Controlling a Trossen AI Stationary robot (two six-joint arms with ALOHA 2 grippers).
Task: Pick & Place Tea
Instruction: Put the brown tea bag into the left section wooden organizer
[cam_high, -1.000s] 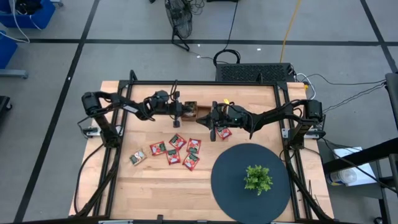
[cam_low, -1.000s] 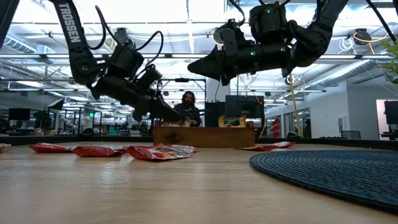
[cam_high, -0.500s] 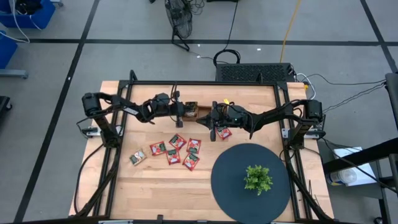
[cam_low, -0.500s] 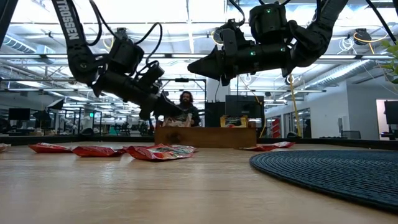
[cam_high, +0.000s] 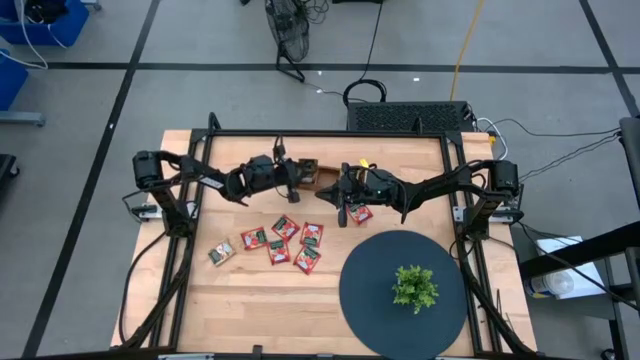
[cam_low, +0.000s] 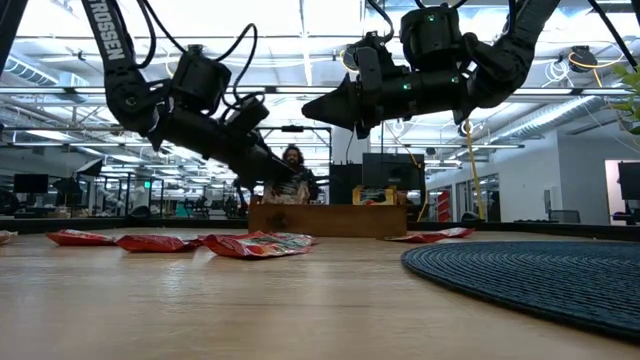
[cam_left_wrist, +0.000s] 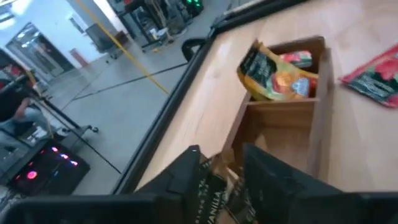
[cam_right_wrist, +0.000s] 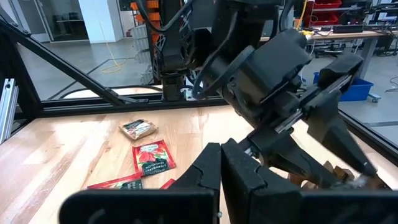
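Loose sachets (cam_high: 280, 242): a cluster of flat tea packets, mostly red, lying on the table (cam_high: 260, 300) in front of the tray; a paler one (cam_high: 221, 252) lies at the left end.
Left gripper (cam_high: 296, 174): poised over the tray's left end, fingers (cam_left_wrist: 186, 171) slightly apart with a packet's printed edge between them; whether it is gripped or let go cannot be told.
Tray (cam_left_wrist: 292, 118): wooden, divided; an orange and dark packet (cam_left_wrist: 273, 71) stands tilted in the far compartment.
Right gripper (cam_high: 341, 212): raised above the table, fingers together, empty.
Red sachet (cam_high: 360, 212): flat on the table beside the right gripper.
Handling (judged): light, thin, limp foil, likely slippery; best pinched across an edge or corner, lifted clear of its neighbours.
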